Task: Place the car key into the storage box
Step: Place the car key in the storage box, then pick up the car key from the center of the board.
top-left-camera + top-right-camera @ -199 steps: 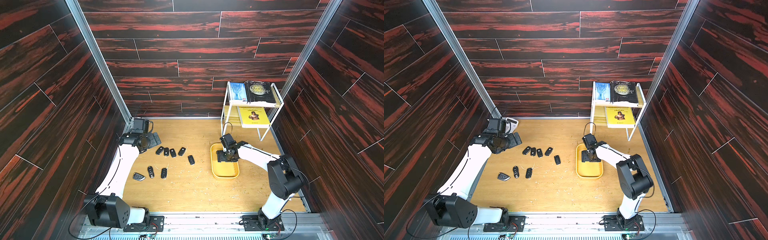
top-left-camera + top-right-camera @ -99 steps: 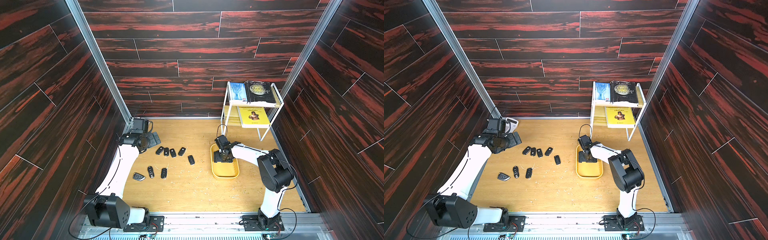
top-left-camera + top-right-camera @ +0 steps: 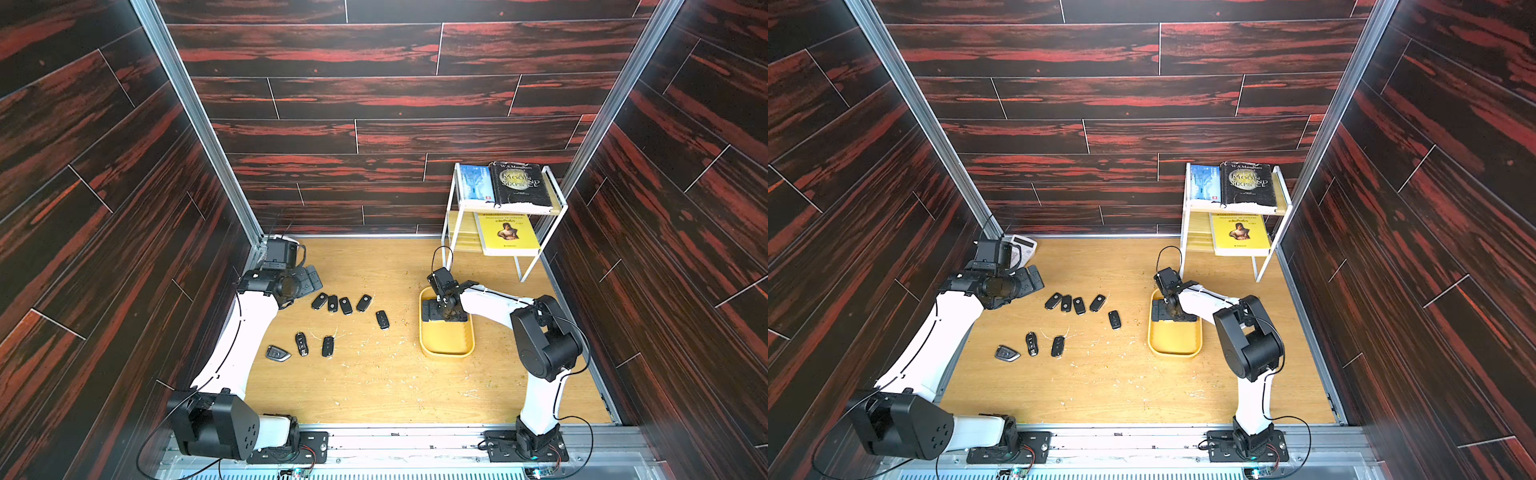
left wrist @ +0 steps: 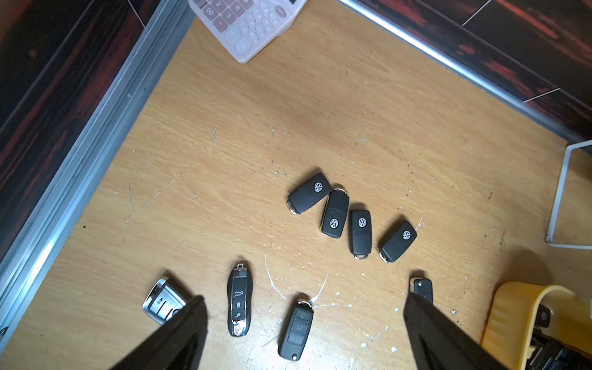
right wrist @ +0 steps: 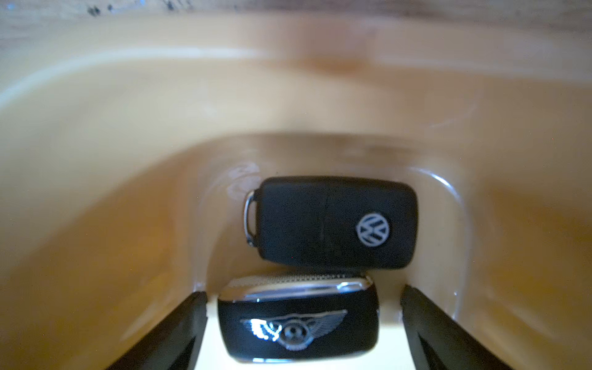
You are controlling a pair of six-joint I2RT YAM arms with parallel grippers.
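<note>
Down inside the shallow yellow plastic storage box, the right jaws stand spread apart. The black car key with a silver winged badge lies flat on the box floor between them, and a strip of yellow shows on either side, so neither jaw touches it. Just past its chromed end lies a second black flip key with a round silver badge, also on the box floor, close to the rounded end wall. In both top views the box sits on the light wooden tabletop, its far end near the foot of a white wire shelf rack that carries a black book and a yellow book. The left jaws hang wide open above the tabletop with nothing between them, near the far corner where a pale pink calculator lies. Eight more keys lie loose, well apart from the box: a row of four black badged flip keys, a lone black flip key, a silver-trimmed fob, a slim glossy black fob and a black three-button flip key.
</note>
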